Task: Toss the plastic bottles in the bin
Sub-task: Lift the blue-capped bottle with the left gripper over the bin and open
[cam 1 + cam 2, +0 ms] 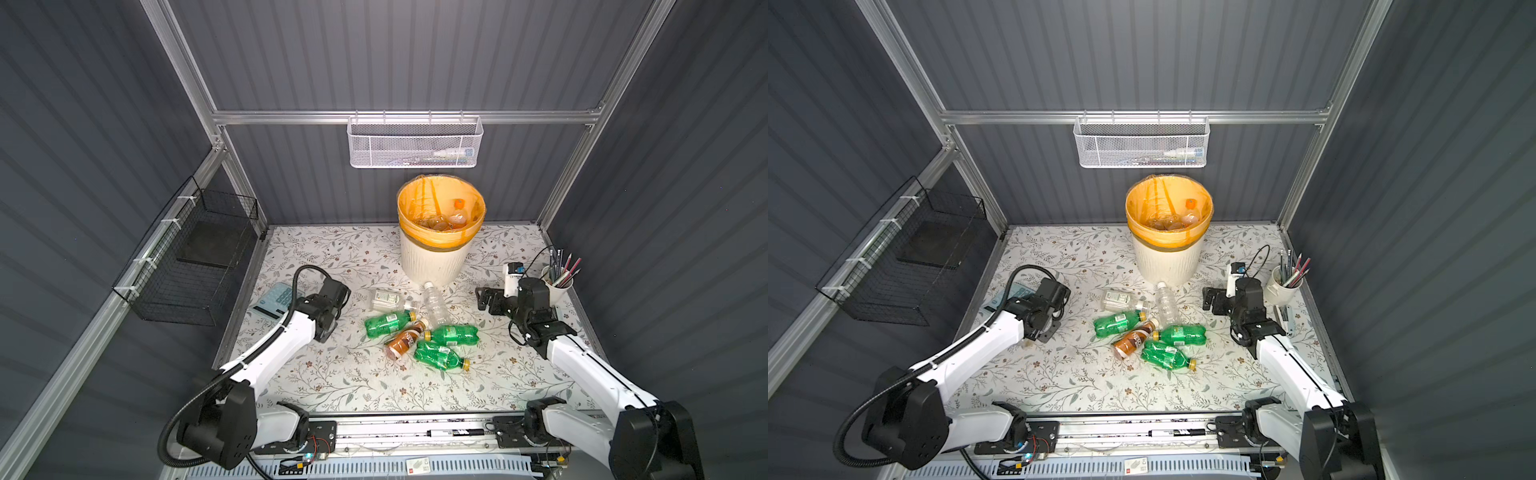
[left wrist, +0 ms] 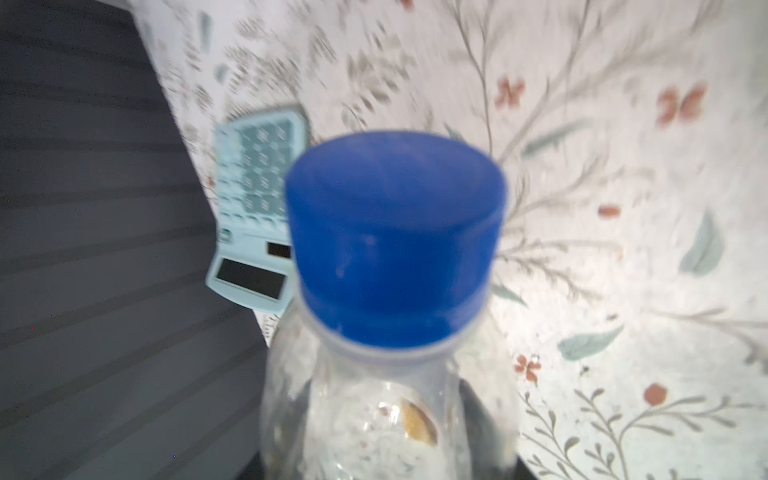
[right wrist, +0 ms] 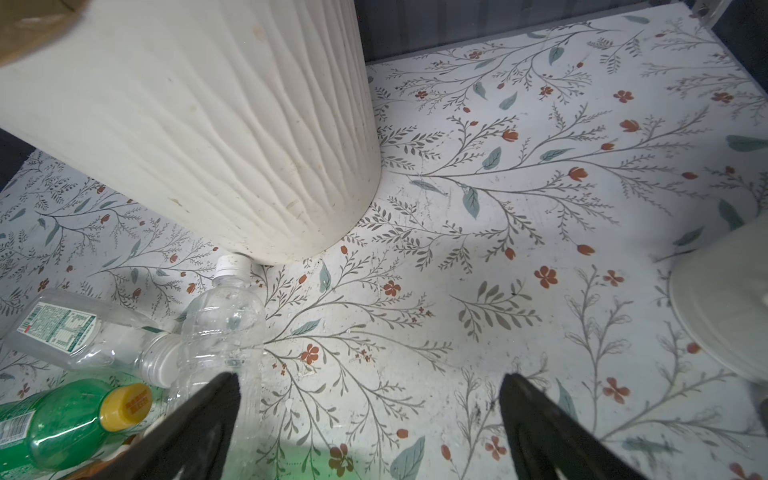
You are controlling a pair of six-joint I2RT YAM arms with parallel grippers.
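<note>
The left hand (image 1: 326, 326) is clamped on a clear bottle (image 2: 374, 415) with a blue cap (image 2: 395, 237). The top views hide this bottle under the arm, so I cannot tell if it is off the surface (image 1: 332, 386) yet. The right hand (image 3: 370, 380) has its two fingers wide apart and holds nothing. It is near the foot of the bin (image 1: 432, 262). The held bottle's long line runs across the left hand's fingers. The cap points up toward the wrist camera. The bin stands at the back of the surface, well apart from the left hand, with a few bottles inside. Six more bottles (image 1: 419, 332) lie in a pile in the middle, all on their sides. Here is what could go wrong. The bottle looks smooth and squashy, so it may slip or twist in the grip on a fast swing. It must turn a long way to face the bin. It could bump the tall rim or catch the orange bag (image 1: 440, 232) and fall outside. A low path could knock the pile.
</note>
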